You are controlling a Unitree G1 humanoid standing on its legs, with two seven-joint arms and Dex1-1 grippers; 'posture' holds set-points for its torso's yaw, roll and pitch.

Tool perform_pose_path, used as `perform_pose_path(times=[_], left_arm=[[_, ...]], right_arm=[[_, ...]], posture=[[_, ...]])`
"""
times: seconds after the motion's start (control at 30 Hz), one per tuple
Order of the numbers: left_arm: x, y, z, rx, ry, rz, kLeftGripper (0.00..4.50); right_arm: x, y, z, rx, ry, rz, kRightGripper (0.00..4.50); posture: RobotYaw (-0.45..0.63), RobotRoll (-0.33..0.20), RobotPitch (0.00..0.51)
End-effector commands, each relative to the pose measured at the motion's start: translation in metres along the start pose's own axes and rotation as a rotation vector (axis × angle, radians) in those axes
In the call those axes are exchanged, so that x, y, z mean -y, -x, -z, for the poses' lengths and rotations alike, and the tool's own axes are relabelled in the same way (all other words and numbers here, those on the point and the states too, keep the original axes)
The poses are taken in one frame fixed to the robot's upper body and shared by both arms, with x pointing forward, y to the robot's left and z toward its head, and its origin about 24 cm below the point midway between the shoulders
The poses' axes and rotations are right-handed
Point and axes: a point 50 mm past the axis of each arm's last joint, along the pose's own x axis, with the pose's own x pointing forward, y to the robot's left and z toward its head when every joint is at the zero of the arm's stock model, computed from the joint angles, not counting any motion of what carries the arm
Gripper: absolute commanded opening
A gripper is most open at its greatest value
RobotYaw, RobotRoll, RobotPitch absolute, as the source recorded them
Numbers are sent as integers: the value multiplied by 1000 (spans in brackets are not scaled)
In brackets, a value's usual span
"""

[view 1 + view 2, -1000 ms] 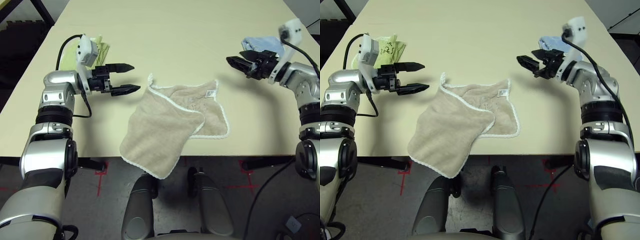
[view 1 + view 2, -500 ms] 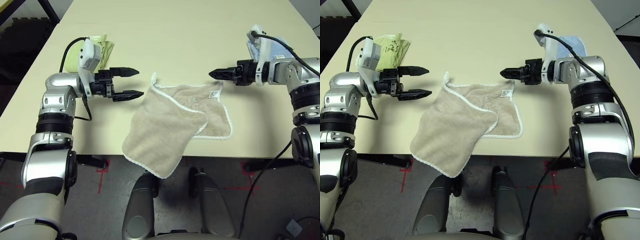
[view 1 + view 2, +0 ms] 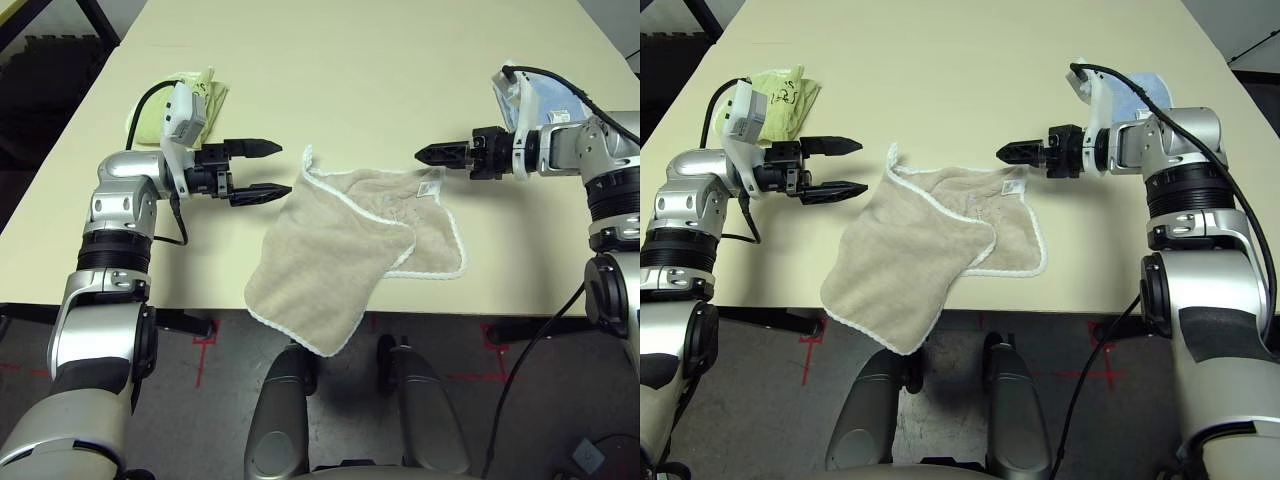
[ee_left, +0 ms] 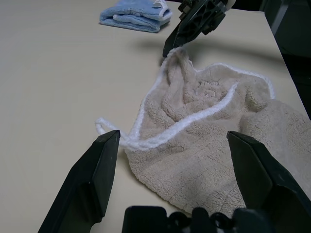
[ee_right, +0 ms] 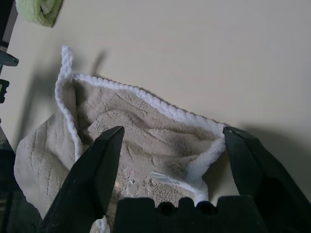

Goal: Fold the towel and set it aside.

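towel [image 3: 325, 245]: partly folded over itself on the table [image 3: 330, 60], overhanging its near edge
right gripper [image 5: 172, 128]: parted around the tag corner, ungripped
left gripper [image 4: 174, 135]: spread, empty
step: likely taking corners; next, close and lift

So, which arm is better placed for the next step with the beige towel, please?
Probably the right: its gripper is open over the towel's far corner near the white tag. The left gripper is open too, but stands just beside the towel.
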Motion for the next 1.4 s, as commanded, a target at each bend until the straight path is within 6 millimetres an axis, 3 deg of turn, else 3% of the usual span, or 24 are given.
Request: perform_pose_path(times=[0.03,0.3,0.47,0.63,0.73,0.97,1.13,1.27,1.33,1.4], left_arm=[[3,-1,1,-12,1,20,4500],[3,0,1,-15,-1,25,4500],[3,-2,2,-14,2,30,4500],[4,-7,4,5,18,31,4500],[2,-14,3,44,48,0,4500],[-9,-36,-4,107,86,-112,4500],[-12,-44,-8,127,96,-123,4500],[-15,-47,-11,135,92,-127,4500],[-15,-48,-12,137,91,-128,4500],[-15,-49,-12,143,93,-124,4500]], right_arm=[[4,-2,4,2,-29,-1,3230],[5,5,-6,72,-35,19,141],[0,23,-26,201,57,-40,64],[-11,31,-46,415,378,-104,64],[-13,29,-47,414,623,-81,64],[-31,19,-63,534,892,-52,64],[-70,33,-111,801,1106,59,64],[-128,81,-158,1244,1195,110,64],[-139,94,-165,1344,1195,112,64],[-138,93,-165,1339,1181,94,64]], posture=[[26,0,278],[23,0,275],[14,0,272],[7,0,270],[6,0,269],[5,0,267],[-5,0,264],[-10,0,267],[-10,0,267],[-10,0,267]])
